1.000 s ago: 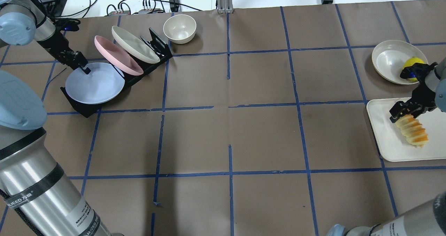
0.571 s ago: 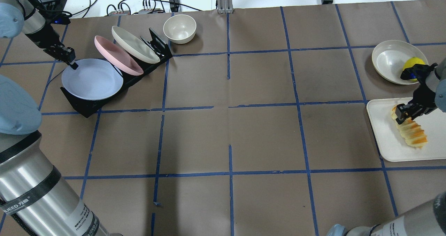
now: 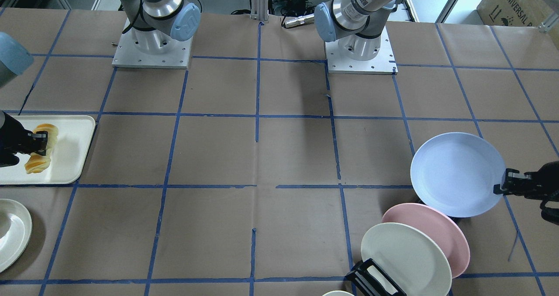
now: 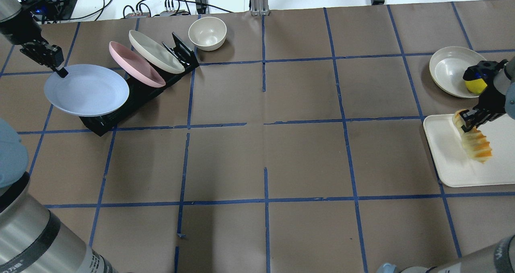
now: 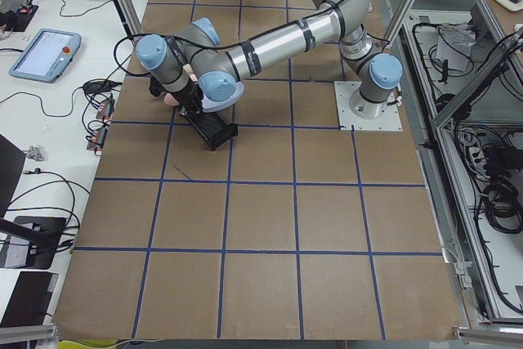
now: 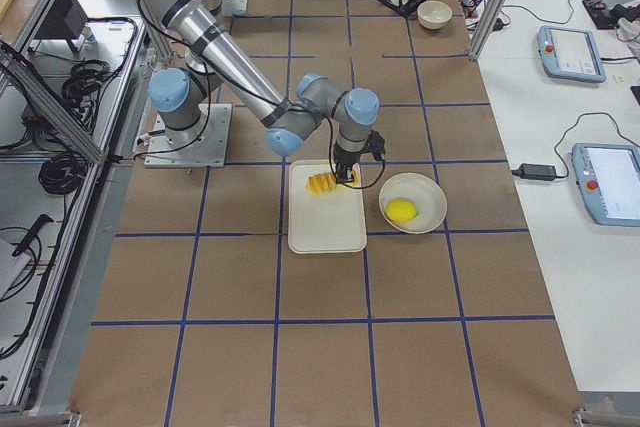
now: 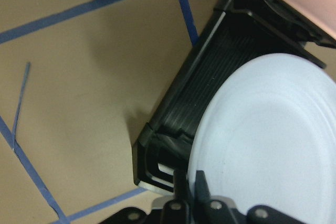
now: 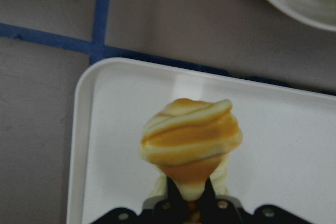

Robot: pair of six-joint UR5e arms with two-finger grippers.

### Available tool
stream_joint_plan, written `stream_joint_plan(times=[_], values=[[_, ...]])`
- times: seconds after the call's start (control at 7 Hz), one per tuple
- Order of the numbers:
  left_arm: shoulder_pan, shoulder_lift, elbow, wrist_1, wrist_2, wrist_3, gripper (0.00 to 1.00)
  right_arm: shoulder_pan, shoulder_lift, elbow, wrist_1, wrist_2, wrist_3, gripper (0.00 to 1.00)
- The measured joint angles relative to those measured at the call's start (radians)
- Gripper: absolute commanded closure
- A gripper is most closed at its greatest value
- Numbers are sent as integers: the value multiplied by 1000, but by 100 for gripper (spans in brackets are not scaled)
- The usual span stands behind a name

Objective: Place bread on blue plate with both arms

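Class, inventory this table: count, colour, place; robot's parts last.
bread: 1, orange-yellow striped, over tray
blue plate: 1, pale blue, at rack's end
pink plate: 1, pink, in rack
cream plate: 1, cream, in rack
rack: 1, black, robot's left
small bowl: 1, cream, beside rack
tray: 1, white, robot's right
large bowl: 1, cream, beside tray
yellow fruit: 1, yellow, in large bowl
left end effector: 1, black, gripping blue plate's rim
right end effector: 1, black, gripping bread

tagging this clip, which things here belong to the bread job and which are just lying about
Job: striped orange-yellow bread loaf; round pale blue plate; left gripper; right gripper.
Lying about: round pink plate; round cream plate; black plate rack; small cream bowl; white tray; wide cream bowl; yellow fruit.
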Motion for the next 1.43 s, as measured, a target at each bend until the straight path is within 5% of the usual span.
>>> stream_joint_plan(times=[0.29,0.71,1.43], values=[[-19,98,-44,-86,-2,-141,98,85,-91,-144,200,1,26,95],[-158,278,-259,-35,-9,-437,98,258,-184,-320,426,9,190,94],[-623,331,-441,276,-43,-1133,98,597,-247,-291,496,37,569,95]])
